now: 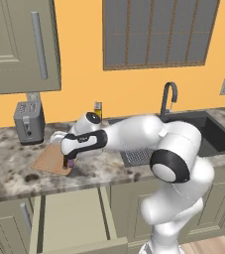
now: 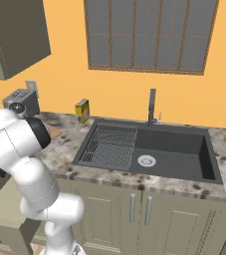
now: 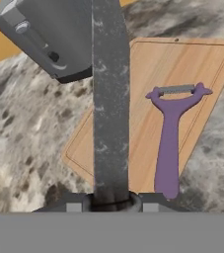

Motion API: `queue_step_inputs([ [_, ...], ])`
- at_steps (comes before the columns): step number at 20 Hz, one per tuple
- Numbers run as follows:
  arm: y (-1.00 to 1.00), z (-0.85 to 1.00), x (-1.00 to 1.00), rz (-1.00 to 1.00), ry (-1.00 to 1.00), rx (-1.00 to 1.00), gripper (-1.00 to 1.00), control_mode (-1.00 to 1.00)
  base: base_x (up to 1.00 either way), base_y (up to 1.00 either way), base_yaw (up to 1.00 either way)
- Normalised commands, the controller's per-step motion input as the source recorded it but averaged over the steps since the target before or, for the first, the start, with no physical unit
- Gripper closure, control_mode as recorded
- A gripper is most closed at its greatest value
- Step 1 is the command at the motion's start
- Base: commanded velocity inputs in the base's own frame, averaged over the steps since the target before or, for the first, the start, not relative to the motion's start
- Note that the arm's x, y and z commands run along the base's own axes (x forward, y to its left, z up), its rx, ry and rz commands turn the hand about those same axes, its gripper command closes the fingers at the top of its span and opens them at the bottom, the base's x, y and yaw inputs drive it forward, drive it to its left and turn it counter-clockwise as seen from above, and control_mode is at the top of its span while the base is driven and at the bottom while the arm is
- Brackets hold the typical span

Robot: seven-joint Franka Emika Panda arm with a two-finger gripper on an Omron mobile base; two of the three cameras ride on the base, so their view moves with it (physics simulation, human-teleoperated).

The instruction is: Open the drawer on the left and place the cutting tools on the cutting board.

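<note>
Tool point(image 1: 67, 162) clamped on knife point(image 3: 110, 99), blade over cutting board point(image 3: 192, 89). Peeler point(image 3: 171, 133) already on board. Lower knife flat beside peeler, clear of toaster point(image 1: 29, 121), then release.

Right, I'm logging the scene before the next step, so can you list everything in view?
knife: one, silver-grey blade, gripped upright over the counter; handle hidden
peeler: one, purple, lying flat on the cutting board
cutting board: one, light-brown wood, on the counter beside the toaster
toaster: one, grey, counter's left end
drawer: one, pale beige inside, pulled open below the board
sink: one, dark grey, set in the counter
draining rack: one, dark, left part of the sink
faucet: one, dark, behind the sink
carton: one, yellow, by the wall
arm: one, white with dark joints
jaws: one pair, dark, shut on the knife
</note>
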Motion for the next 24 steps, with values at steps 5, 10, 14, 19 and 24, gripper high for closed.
queue_step_inputs([
  [5,0.23,-0.08,0.41,0.0,0.03,-0.06,1.0,-1.0,0.0,0.0,0.0],
  [10,0.33,-0.11,0.46,0.0,0.02,-0.03,1.0,-1.0,0.0,0.0,0.0],
  [14,0.22,-0.04,0.54,-0.02,0.0,0.0,-1.0,-1.0,0.0,0.0,0.0],
  [19,0.03,0.0,0.3,-0.03,0.0,0.0,-1.0,-1.0,0.0,0.0,0.0],
  [24,-0.06,0.31,-0.4,0.0,-0.04,0.0,-1.0,-1.0,0.0,0.0,0.0],
])
